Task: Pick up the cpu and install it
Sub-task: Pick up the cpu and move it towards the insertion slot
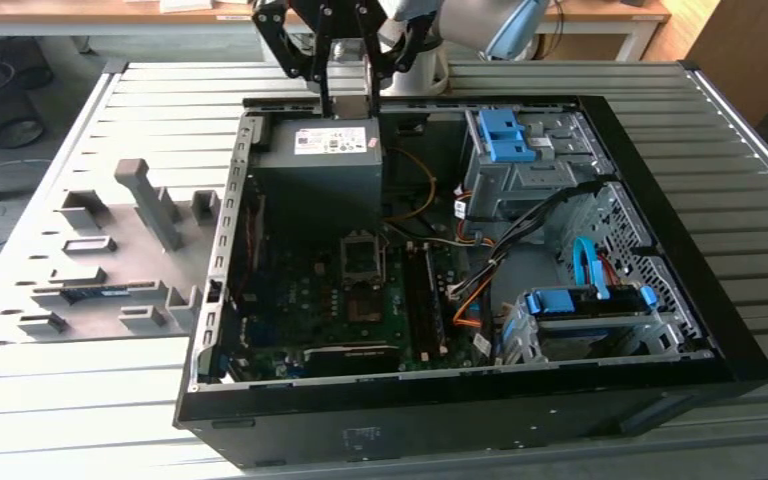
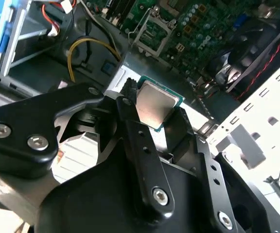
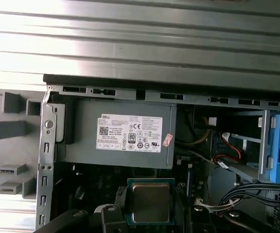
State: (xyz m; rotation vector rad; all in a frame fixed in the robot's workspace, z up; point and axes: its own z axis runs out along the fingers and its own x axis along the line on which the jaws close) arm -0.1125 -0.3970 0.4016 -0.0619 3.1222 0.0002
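Cpu [image 3: 149, 203], silver-faced, green-rimmed, in end effector [image 2: 153, 108]

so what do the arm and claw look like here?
Claw: matte black, angular linkage bars pinned with silver screws, two flat fingers. Arm: rounded silver-grey segments with a pale blue joint cap.
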